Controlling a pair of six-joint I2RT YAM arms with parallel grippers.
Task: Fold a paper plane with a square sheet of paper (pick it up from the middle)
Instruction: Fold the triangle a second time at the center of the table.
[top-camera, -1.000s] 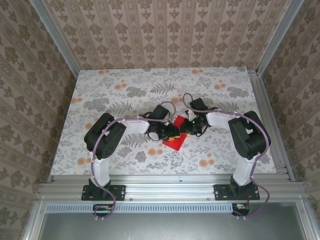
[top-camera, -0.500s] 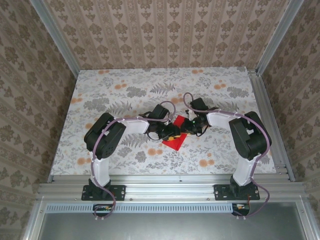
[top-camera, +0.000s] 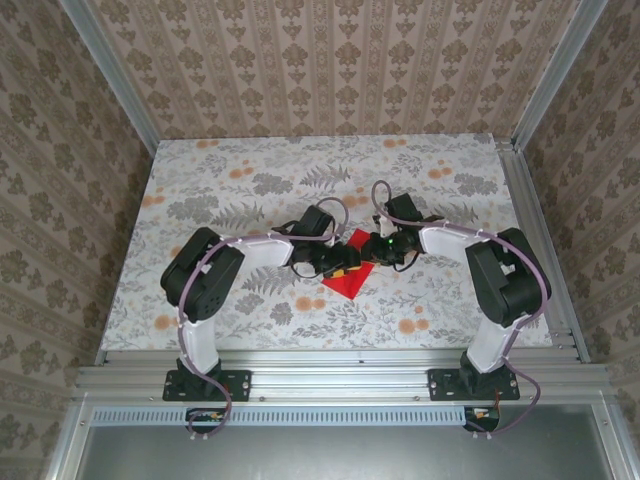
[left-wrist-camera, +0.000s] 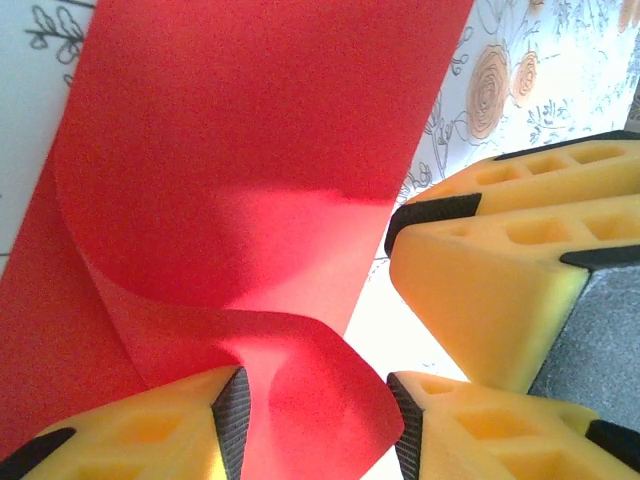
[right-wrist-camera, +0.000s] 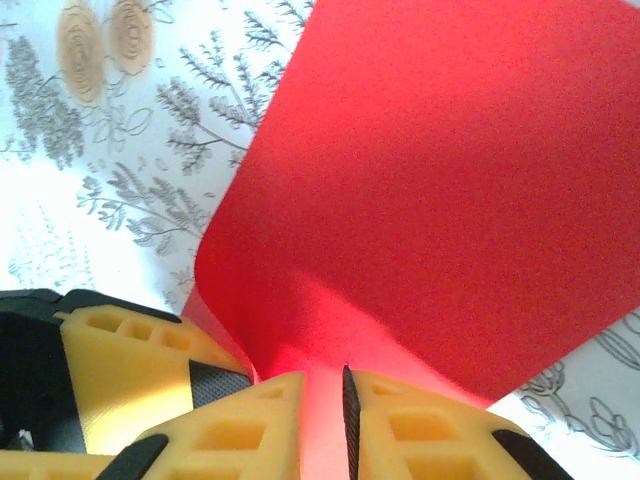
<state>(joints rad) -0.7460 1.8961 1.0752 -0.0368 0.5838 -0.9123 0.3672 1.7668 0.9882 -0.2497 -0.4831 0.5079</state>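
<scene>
Grey floral tabletop, beige damask walls, sheet of paper centred

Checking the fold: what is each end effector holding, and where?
The right end effector is slightly open at a raised edge of the sheet of paper, not pinching it; the left end effector is open around its curled edge, gripping nothing.

Sheet of paper — bright red, matte, unmarked. Mid-table, not flat: middle lifted into a ridge, one edge curled over — remainder drapes down.
</scene>
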